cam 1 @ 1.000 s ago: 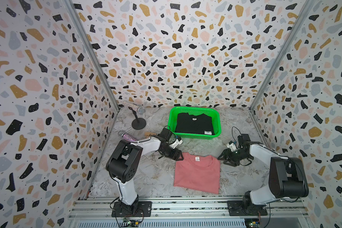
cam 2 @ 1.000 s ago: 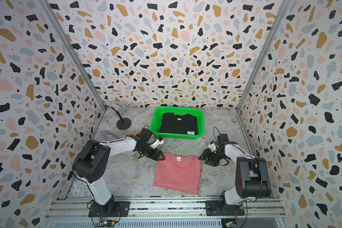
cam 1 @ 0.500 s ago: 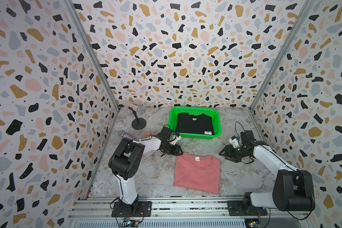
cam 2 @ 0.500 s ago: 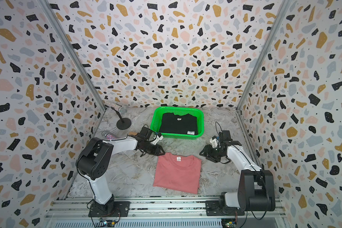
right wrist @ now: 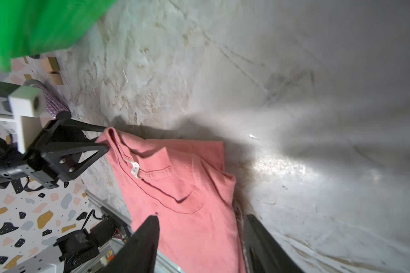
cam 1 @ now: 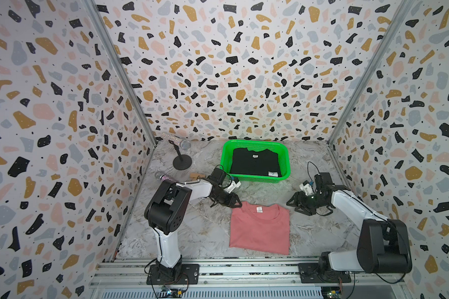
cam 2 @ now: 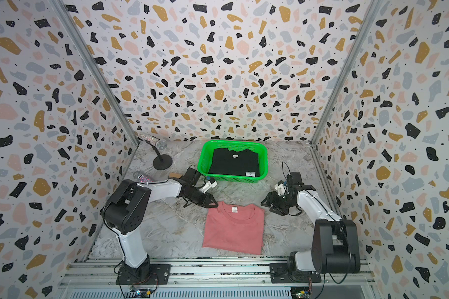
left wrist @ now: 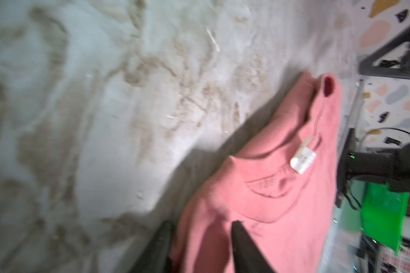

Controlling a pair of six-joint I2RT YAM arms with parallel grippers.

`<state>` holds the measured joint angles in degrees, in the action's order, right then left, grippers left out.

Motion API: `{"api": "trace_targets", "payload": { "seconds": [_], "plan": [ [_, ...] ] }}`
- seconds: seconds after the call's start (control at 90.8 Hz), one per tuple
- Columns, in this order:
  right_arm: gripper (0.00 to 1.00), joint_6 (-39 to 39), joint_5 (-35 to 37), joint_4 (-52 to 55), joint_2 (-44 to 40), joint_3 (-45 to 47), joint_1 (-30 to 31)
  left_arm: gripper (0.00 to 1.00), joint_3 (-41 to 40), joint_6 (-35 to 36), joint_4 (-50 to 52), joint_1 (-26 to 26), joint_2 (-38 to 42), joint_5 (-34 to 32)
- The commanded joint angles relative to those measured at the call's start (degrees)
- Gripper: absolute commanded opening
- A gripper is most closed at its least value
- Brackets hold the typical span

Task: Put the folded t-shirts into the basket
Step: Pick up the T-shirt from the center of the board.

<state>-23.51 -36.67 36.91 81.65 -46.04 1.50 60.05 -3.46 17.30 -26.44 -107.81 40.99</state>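
Observation:
A dusty pink folded t-shirt (cam 1: 259, 229) (cam 2: 233, 229) lies flat on the marble table in front of the green basket (cam 1: 257, 177) (cam 2: 231, 177). A black folded t-shirt (cam 1: 255, 161) (cam 2: 233, 163) with a small white label lies inside the basket. My left gripper (cam 1: 233, 204) (left wrist: 199, 227) is low at the pink shirt's far left corner. It is open, with the shirt's edge between its fingers. My right gripper (cam 1: 296, 207) (right wrist: 200, 218) is open at the far right corner, one finger over the fabric and one beside it.
A glittery microphone on a black stand (cam 1: 182, 163) (cam 2: 162, 163) is at the back left. A second glittery microphone (cam 1: 163, 176) lies on the table behind the left arm, beside small wooden blocks (cam 1: 196, 176). Patterned walls close in three sides.
The left gripper has stayed at the pink shirt's corner. The right arm has swung its elbow outward while its gripper stayed by the other corner.

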Motion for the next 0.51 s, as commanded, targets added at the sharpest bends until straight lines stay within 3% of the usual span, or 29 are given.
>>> {"api": "trace_targets", "payload": {
  "seconds": [0.0, 0.099, 0.242, 0.496],
  "plan": [
    [0.63, 2.2, -3.0, 3.0, 4.3, -0.3, 0.2, 0.6, -0.2, 3.7, 6.9, -0.3, -0.5, 1.7],
    [0.66, 2.5, -2.8, 1.6, 5.2, 0.4, 0.2, 0.65, -0.7, 4.7, 7.2, -0.2, -1.0, 1.7],
    [0.67, 3.3, -5.4, -1.4, 8.5, 2.3, 0.2, 0.63, -1.5, 5.2, 7.2, -0.3, -2.1, 2.5],
    [0.65, 2.1, -10.2, -8.2, 12.1, 5.2, 0.3, 0.32, -1.7, 5.0, 6.5, -0.6, -4.0, 3.5]
  ]
}}
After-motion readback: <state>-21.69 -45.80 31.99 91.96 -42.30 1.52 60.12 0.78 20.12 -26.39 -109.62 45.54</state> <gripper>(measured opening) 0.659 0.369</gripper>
